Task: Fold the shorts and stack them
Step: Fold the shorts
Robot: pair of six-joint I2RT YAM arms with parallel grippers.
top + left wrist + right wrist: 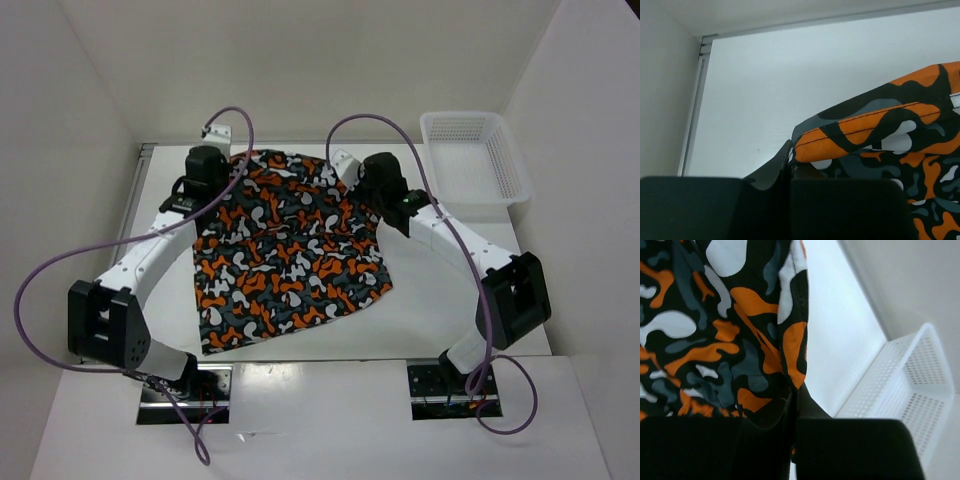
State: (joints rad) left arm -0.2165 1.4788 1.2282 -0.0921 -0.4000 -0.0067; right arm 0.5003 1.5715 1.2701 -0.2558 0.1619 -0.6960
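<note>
The shorts (285,250), printed in orange, black, white and grey blotches, are held up by their far edge over the middle of the table, with only the near part lying on it. My left gripper (208,170) is at their far left corner. In the left wrist view its fingers (789,156) are shut, with the orange hem of the shorts (865,130) pinched at the tips. My right gripper (382,182) is at the far right corner. In the right wrist view the gripper (795,396) is shut on the edge of the shorts (740,340), which hang away from the tips.
A white mesh basket (475,155) stands at the back right of the table, just beyond the right gripper, and shows as the basket (912,385) in the right wrist view. White walls enclose the table on the left, back and right. Purple cables loop over both arms.
</note>
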